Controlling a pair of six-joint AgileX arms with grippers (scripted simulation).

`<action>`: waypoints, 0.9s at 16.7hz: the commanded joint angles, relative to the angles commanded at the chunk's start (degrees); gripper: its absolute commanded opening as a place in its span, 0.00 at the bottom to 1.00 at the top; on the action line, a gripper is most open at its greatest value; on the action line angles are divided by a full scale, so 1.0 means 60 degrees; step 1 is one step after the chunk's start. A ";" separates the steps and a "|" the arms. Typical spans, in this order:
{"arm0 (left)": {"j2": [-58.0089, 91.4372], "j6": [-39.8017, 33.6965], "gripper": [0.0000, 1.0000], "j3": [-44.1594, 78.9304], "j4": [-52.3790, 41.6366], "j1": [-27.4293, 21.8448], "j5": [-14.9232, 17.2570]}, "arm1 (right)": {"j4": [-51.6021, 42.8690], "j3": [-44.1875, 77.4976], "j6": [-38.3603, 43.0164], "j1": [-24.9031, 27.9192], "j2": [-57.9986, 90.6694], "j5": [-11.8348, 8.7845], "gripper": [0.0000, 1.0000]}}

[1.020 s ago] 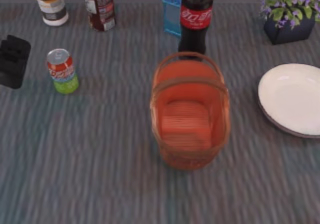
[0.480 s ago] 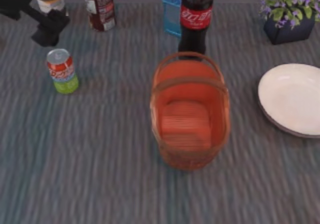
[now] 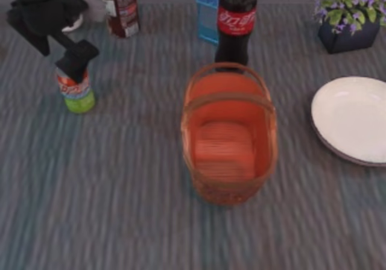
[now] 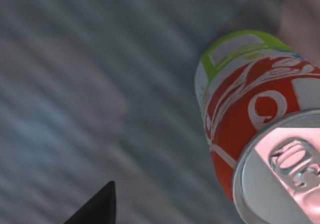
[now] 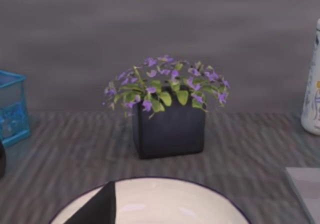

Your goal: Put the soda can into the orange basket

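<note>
Hovering directly over the small red-and-lime aluminium soda can (image 3: 76, 92), the left gripper (image 3: 77, 62) hides its silver top in the top view; whether the fingers are spread or closed I cannot tell. The can stands upright on the grey striped table (image 3: 120, 185), toward nine o'clock from the oval orange woven basket (image 3: 228, 137), well apart. The right arm is out of the top view.

Left arm (image 3: 42, 8): matte black, blocky housings, with one pale grey segment near the top edge of the top view. Left gripper (image 3: 75, 62): black, tapered. One black, pointed fingertip (image 4: 97, 209) showed in each wrist view. No markings discernible.
</note>
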 joint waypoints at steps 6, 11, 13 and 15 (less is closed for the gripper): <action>0.0220 0.0055 1.00 0.0180 -0.0109 0.0051 -0.0007 | 0.0000 0.0000 0.0000 0.0000 0.0000 0.0000 1.00; 0.0169 0.0076 1.00 -0.0929 0.0955 0.0011 -0.0012 | 0.0000 0.0000 0.0000 0.0000 0.0000 0.0000 1.00; 0.0166 0.0074 1.00 -0.1550 0.1574 0.0009 -0.0012 | 0.0000 0.0000 0.0000 0.0000 0.0000 0.0000 1.00; 0.0172 0.0075 1.00 -0.1776 0.1801 0.0008 -0.0011 | 0.0000 0.0000 0.0000 0.0000 0.0000 0.0000 1.00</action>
